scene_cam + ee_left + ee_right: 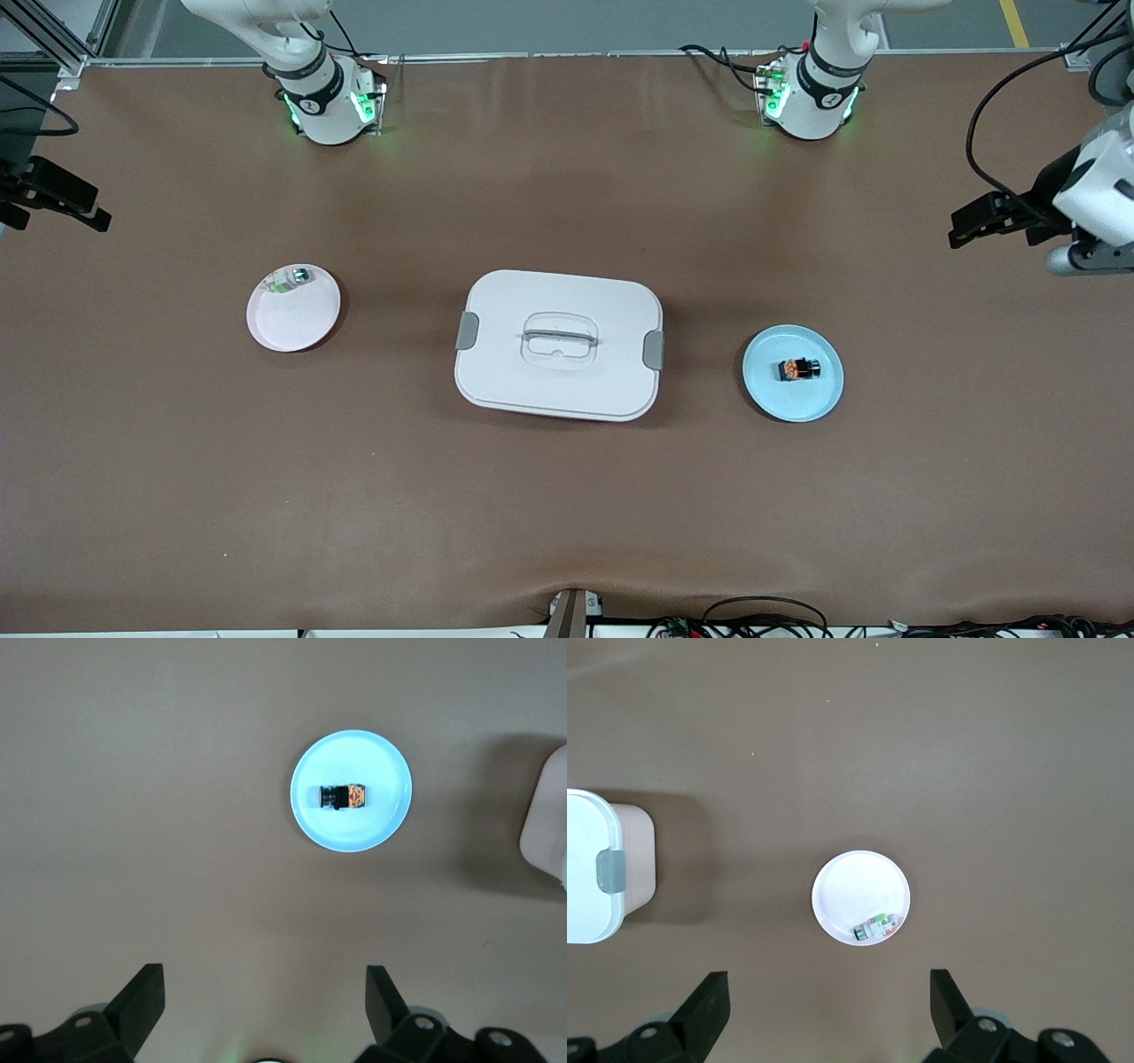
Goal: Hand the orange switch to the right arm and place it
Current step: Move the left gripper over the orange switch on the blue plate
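The left wrist view looked straight down on the brown table [133,815]. In the upper right of center lay a light blue plate [310,819], round and flat. On the plate's middle rested the orange switch [344,796], a small black blocky part lying on its side, its orange-amber section at the end toward the frame's right. At the right edge of the frame showed a rounded white corner of a container [547,819], casting a soft shadow on the table beside it. Along the bottom edge stood the left gripper [264,997], its two black fingers [142,997] spread wide apart with bare table between them, well apart from the plate.
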`<state>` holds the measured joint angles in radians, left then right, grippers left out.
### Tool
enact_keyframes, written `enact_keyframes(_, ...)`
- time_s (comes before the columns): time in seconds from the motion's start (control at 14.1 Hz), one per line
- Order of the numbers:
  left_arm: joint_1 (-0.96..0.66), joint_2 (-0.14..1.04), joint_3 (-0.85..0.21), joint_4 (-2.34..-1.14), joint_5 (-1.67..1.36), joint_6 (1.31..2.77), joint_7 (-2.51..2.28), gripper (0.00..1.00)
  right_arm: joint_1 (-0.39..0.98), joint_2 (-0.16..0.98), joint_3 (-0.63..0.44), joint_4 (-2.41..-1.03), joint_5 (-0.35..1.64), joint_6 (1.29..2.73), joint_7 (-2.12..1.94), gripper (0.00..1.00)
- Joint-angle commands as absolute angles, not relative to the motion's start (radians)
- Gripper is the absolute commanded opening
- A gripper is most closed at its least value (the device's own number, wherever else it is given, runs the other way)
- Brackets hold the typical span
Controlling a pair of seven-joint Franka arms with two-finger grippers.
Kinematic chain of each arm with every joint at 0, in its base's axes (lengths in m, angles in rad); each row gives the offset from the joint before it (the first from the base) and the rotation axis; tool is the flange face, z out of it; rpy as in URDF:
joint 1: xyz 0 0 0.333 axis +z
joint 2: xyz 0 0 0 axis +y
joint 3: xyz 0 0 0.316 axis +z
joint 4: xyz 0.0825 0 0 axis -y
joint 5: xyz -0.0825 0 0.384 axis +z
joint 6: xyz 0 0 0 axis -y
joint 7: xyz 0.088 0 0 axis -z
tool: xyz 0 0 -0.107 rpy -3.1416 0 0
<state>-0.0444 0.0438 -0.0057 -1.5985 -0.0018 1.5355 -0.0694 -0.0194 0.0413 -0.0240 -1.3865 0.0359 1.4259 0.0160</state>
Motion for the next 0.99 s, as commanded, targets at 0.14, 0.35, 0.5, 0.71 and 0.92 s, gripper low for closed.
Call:
enact_keyframes(0.14, -0.063, 0.095, -0.018, -1.641, -0.020, 1.569, -0.064, 1.00, -0.029, 0.029, -0.017, -1.397, 0.049, 1.448, 0.025, 1.00)
enact_keyframes(0.35, -0.063, 0.095, -0.043, -1.735, -0.020, 1.685, -0.095, 1.00, -0.026, 0.029, -0.015, -1.397, 0.045, 1.453, 0.023, 1.00)
enact_keyframes(0.5, -0.063, 0.094, -0.044, -1.791, -0.020, 1.745, -0.118, 1.00, -0.026, 0.029, -0.015, -1.397, 0.040, 1.453, 0.023, 1.00)
enact_keyframes(0.71, -0.064, 0.094, -0.046, -1.879, -0.020, 1.863, -0.133, 1.00, -0.026, 0.029, -0.015, -1.397, 0.034, 1.457, 0.021, 1.00)
enact_keyframes(0.92, -0.067, 0.098, -0.055, -1.945, -0.018, 1.977, -0.207, 1.00, -0.026, 0.029, -0.015, -1.399, 0.028, 1.462, 0.023, 1.00)
